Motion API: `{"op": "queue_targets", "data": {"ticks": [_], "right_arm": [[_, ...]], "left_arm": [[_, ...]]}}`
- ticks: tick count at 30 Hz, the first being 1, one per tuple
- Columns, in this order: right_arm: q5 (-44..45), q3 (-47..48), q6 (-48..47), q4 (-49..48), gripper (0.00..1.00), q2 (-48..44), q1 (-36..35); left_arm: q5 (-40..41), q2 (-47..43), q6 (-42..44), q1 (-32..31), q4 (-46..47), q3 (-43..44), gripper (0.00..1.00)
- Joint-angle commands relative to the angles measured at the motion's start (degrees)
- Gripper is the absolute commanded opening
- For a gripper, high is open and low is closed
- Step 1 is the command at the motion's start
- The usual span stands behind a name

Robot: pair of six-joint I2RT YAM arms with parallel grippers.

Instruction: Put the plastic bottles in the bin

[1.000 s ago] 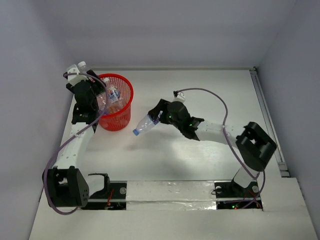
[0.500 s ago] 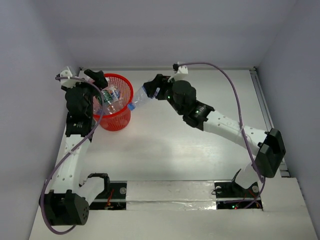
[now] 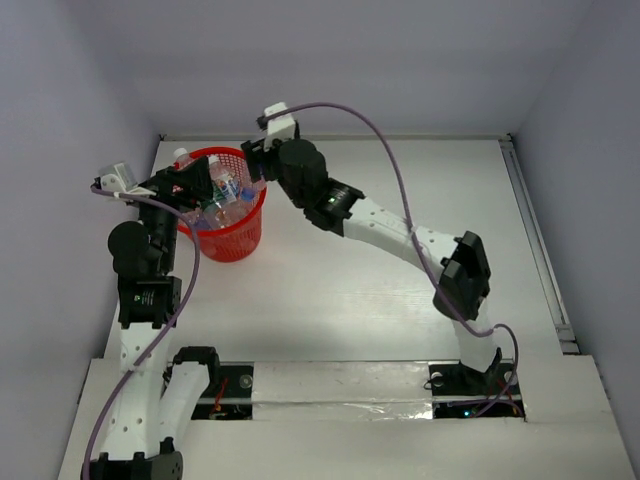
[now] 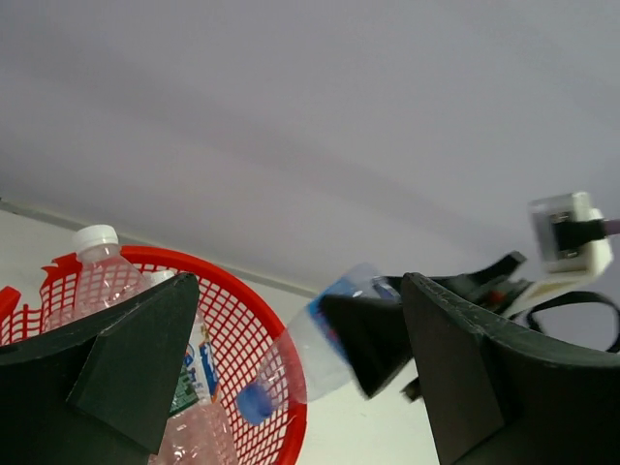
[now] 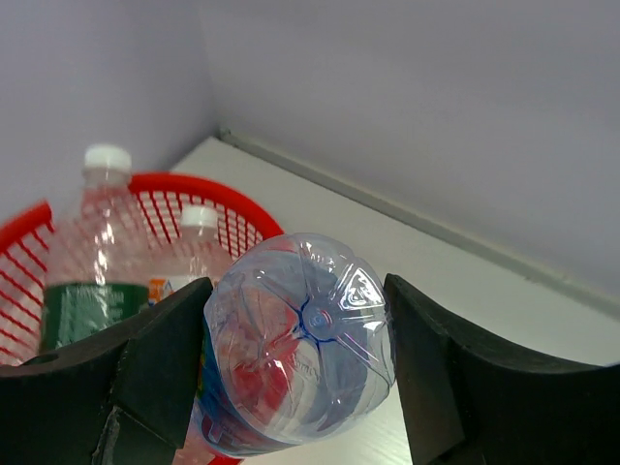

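Top external view: the red mesh basket (image 3: pixel 232 235) stands on the white bench (image 3: pixel 400 290) at about 10 o'clock, with several clear bottles (image 3: pixel 222 205) lying inside. The right arm reaches across from 4 o'clock, and the right jaws sit over the basket's rim at its 1 o'clock side. The left jaws hover at the rim's 9 o'clock side.

Left wrist view: the left jaws stand wide apart with nothing between them. Beyond them, a clear bottle with a blue cap (image 4: pixel 310 349) tilts cap-down over the basket, its cap just inside the rim at 3 o'clock. Its upper end is gripped by the right arm's dark fingers (image 4: pixel 373 339). A white-capped bottle (image 4: pixel 102 271) stands against the far mesh, and another with a blue-and-white label (image 4: pixel 199 363) is beside it.

Right wrist view: the right jaws are closed on the blue-capped bottle, with its ribbed base facing the camera. Below at 9 o'clock is the basket, holding a green-labelled bottle (image 5: pixel 92 291) and a shorter white-capped one (image 5: pixel 199 247).
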State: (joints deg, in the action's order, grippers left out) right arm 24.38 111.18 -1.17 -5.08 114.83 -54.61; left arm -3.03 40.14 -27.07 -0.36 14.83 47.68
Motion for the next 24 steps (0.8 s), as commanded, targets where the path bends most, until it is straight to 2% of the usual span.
{"op": "queue_targets", "data": {"ticks": [1, 6, 9, 11, 15, 17, 24], "right_arm": [[3.8, 6.9, -16.7, 2.3, 0.57, 2.9, -3.4], [5.4, 9.2, -23.9, 2.7, 0.6, 6.5, -5.2], [5.5, 11.2, -25.6, 3.4, 0.7, 9.3, -6.4], [6.3, 12.0, -26.2, 2.8, 0.82, 10.3, -6.9], [9.2, 13.4, -26.1, -0.5, 0.96, 11.3, -7.4], [9.6, 14.3, -24.4, -0.7, 1.0, 10.9, -7.4], [7.1, 10.6, -16.0, -2.6, 1.0, 3.8, -7.4]], "left_arm": [[-3.5, 0.4, -0.2, 0.0, 1.3, 0.9, 0.83], [-4.3, 0.2, 0.3, 0.0, 0.6, 1.8, 0.83], [-3.7, 0.3, 0.3, 0.0, 0.2, 2.1, 0.84], [-3.0, 0.1, 0.3, 0.0, -0.1, 2.1, 0.85], [-1.1, 0.0, 0.4, 0.0, -0.9, 2.2, 0.89], [0.3, -0.5, 0.5, 0.0, -1.6, 2.5, 0.92], [9.2, -2.9, 0.7, 1.1, -5.8, 4.4, 0.99]]}}
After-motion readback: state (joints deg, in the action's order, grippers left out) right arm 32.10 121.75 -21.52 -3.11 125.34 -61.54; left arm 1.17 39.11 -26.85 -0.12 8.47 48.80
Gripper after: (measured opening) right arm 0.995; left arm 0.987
